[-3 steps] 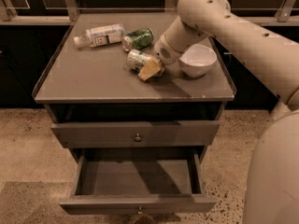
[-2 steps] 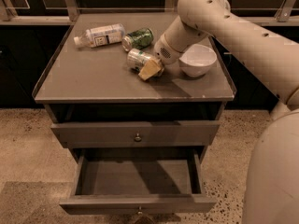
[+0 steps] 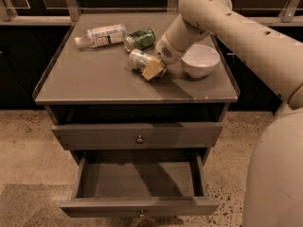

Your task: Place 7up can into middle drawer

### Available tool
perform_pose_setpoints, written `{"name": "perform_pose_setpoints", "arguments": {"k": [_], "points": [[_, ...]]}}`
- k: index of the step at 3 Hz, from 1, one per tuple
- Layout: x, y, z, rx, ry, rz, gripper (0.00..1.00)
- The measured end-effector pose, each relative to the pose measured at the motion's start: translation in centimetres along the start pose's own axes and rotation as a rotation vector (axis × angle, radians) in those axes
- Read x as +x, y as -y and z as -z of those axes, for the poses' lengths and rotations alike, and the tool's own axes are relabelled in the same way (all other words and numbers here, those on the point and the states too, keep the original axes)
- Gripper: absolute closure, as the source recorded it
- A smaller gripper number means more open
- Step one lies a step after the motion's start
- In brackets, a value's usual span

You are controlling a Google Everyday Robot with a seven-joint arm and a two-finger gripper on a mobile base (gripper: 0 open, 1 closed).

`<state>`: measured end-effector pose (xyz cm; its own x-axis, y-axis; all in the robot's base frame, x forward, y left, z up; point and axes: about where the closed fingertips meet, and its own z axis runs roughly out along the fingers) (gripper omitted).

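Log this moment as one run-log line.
gripper: at 7up can on cabinet top | 7up can: lying on side | middle drawer: open, no can inside | placement: not yet done

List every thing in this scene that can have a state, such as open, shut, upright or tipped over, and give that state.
middle drawer: pulled open, nothing inside
upper drawer: partly open
7up can: on its side on the cabinet top
green can: on its side
plastic bottle: on its side
white bowl: upright, looks empty
end effector: low over the cabinet top, at the 7up can's near end
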<state>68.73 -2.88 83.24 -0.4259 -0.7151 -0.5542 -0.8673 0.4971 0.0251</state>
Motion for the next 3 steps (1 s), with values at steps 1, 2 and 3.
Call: {"name": "perform_pose_setpoints", "arguments": {"k": [1,2,3], "points": [[1.3,-1.7,1.6,0.024,-0.008,-0.029,1.00],[2.9,-5.6,7.8,0.118,0.071,-0.118,1.00],[6.6,-9.6,10.1,0.146,0.098,-0.189,1.00]]}}
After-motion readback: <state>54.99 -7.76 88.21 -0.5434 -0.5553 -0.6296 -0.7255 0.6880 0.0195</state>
